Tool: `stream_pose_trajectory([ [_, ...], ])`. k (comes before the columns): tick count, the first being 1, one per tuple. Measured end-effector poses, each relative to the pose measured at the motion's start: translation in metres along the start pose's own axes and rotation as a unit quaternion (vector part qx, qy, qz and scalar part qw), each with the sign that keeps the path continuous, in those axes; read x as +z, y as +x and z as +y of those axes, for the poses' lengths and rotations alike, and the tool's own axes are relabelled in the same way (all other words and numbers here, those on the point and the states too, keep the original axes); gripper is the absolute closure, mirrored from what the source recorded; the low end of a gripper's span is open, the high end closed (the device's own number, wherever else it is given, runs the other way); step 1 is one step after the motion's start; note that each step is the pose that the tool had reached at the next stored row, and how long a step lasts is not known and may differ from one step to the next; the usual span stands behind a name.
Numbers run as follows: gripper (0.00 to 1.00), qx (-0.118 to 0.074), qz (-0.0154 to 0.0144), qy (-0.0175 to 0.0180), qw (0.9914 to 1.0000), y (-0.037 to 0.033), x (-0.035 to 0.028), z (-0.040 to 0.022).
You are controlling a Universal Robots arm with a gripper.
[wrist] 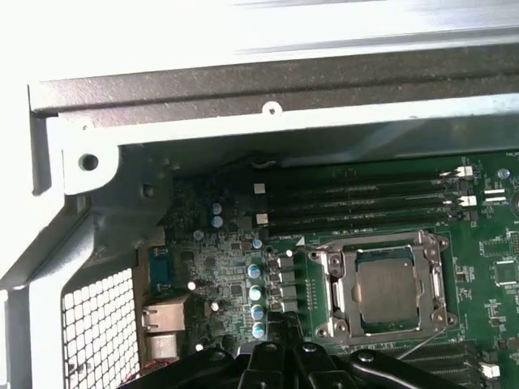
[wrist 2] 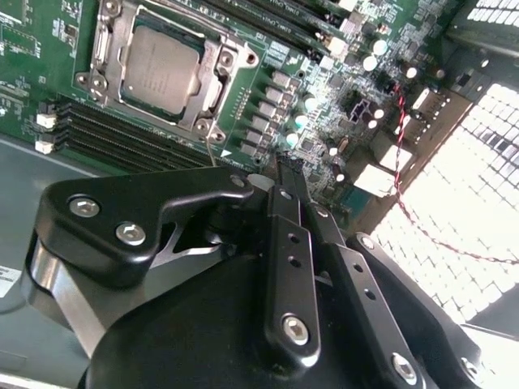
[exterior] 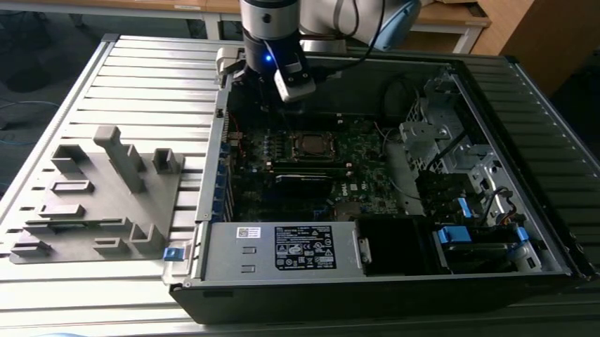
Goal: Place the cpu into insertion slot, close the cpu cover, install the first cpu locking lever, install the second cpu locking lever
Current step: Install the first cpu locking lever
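The cpu [wrist 2: 162, 69] [wrist: 389, 290] lies flat in the insertion slot [exterior: 310, 144] on the green motherboard, its dull silver top showing. The cpu cover [wrist 2: 217, 69] [wrist: 336, 279], a thin silver frame, lies down around the chip. A thin wire lever [wrist 2: 210, 150] [wrist: 422, 344] runs along the socket's side. My gripper [wrist 2: 284, 168] [wrist: 284, 320] hangs above the board beside the socket, over the row of capacitors. Its black fingers are shut together with nothing between them. In the exterior view the gripper [exterior: 281, 105] is at the back of the open case.
The case wall [wrist: 243, 89] and a perforated vent [wrist: 97, 332] stand close beside the gripper. Memory slots [wrist: 357, 194] run along the socket. A labelled power supply [exterior: 300, 247] sits at the case front. A grey part fixture [exterior: 94, 196] lies at the exterior view's left.
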State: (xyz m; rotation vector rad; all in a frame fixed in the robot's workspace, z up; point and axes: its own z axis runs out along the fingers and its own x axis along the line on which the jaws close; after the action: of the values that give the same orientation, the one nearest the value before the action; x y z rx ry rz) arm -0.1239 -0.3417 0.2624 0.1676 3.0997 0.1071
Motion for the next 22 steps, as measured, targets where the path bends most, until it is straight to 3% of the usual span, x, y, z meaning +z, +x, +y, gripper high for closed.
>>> stream_pose_trajectory([
  [3,0.89,0.000,0.0002,-0.0015,1.00000,0.0019,0.0008,0.0031],
  [5,0.89,0.000,0.0009,-0.0054,0.99998,0.0023,0.0009,0.0043],
  [9,0.89,0.001,0.0036,-0.0240,0.99970,0.0024,0.0011,0.0046],
  [11,0.89,0.002,0.0054,-0.0350,0.99937,0.0024,0.0012,0.0046],
  [12,0.89,0.002,0.0059,-0.0386,0.99923,0.0024,0.0012,0.0046],
  [17,0.89,0.002,0.0060,-0.0399,0.99918,0.0025,0.0019,0.0054],
  [22,0.89,0.002,0.0062,-0.0421,0.99909,0.0033,0.0038,0.0113],
])
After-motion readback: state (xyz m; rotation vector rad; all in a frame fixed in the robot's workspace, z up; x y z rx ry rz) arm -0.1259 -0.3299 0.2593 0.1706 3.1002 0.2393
